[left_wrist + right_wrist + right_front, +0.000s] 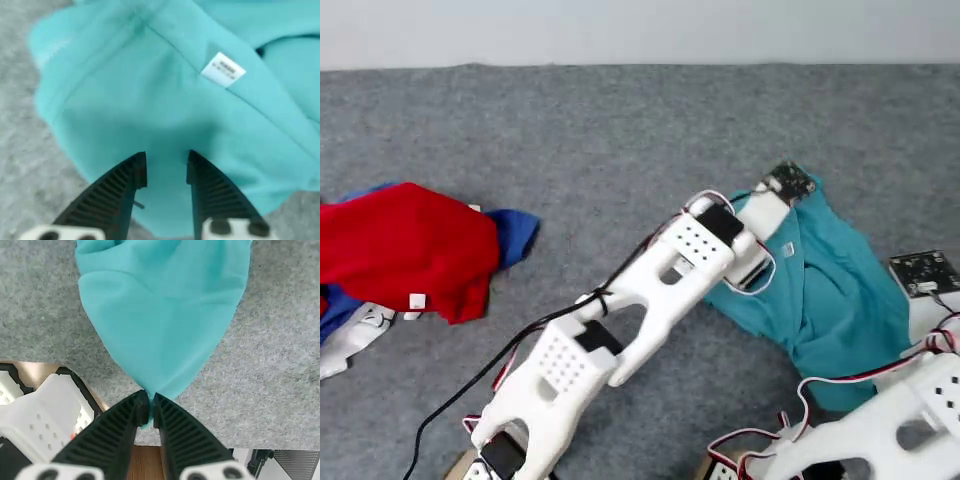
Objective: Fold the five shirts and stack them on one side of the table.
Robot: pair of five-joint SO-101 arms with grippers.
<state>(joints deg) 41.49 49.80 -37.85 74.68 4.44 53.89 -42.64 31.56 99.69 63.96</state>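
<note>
Right wrist view, end effector (150,402) pinching shirt (165,315)

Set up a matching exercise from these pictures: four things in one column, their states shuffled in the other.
1. left gripper
2. right gripper
3. red shirt
4. blue shirt

A. shut on the tip of the teal shirt
B. peeks out from under another shirt
C. open over the teal shirt
D. lies on top of another shirt

Pairs: 1-C, 2-A, 3-D, 4-B

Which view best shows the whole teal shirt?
High view: the teal shirt lies crumpled, partly under an arm. Left wrist view shows its label by the left hand; right wrist view, a corner pinched in the right hand.
</note>
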